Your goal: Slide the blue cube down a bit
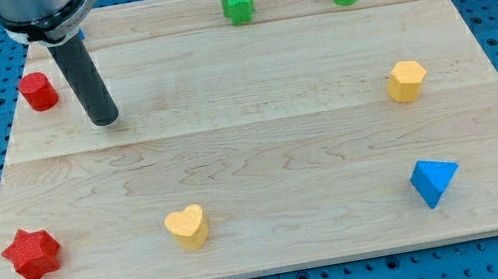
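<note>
While my tip [106, 120] is set down near the top-left corner of the wooden board [261, 148], just right of the red cylinder [38, 91], the blue block [433, 181] is mostly hidden behind my arm, near the same corner. No pincer is fitted; only a bare rod is shown, touching nothing.

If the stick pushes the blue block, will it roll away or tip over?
Probably neither. The blue block looks angular with flat faces, so it should slide rather than roll. It might spin if nudged off-centre. The wooden board looks smooth, so it likely glides easily. My tip is fairly near, beside the red cylinder.
</note>
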Robot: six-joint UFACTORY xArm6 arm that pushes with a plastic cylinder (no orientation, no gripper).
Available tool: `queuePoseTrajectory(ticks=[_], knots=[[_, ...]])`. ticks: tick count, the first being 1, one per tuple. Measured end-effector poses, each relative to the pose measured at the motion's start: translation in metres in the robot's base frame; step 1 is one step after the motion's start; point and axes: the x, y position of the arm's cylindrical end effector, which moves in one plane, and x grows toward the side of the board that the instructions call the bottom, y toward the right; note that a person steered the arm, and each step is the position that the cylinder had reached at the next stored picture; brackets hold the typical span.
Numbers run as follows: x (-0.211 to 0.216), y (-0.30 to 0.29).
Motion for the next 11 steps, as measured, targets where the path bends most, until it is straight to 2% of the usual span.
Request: queuePoseTrajectory(ticks=[1, 2, 3, 4, 5, 6, 10, 11], knots=[[0.007, -0.02], [0.032, -0.055], [0.05, -0.107], [0.04, -0.131], [0.022, -0.131], [-0.047, -0.131], [-0.194, -0.123], [-0.192, -0.083]])
